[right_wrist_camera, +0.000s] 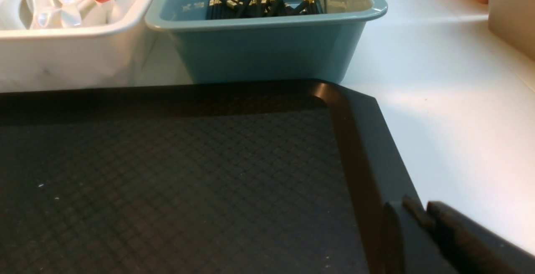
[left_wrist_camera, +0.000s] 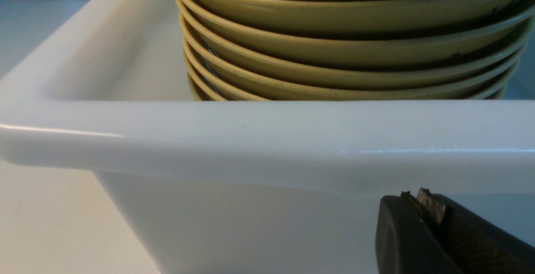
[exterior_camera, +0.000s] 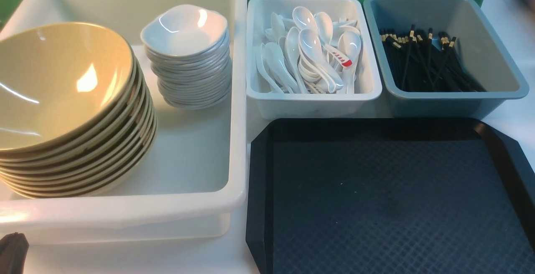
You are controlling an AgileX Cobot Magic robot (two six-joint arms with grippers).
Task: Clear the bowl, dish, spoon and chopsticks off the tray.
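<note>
The black tray lies bare at the front right, with nothing on its diamond-textured surface. An olive-tan bowl tops a tilted stack of bowls, and a small white dish tops a stack beside it. The red-tipped spoon lies among white spoons. Black chopsticks with gold bands lie in a heap; I cannot single out one pair. My left gripper is shut and empty, low in front of the tub's near wall. My right gripper hangs over the tray's right rim, fingers together, holding nothing.
The big white tub at the left holds both stacks. Behind the tray stand a white bin of spoons and a grey-blue bin of chopsticks. White tabletop shows to the tray's right.
</note>
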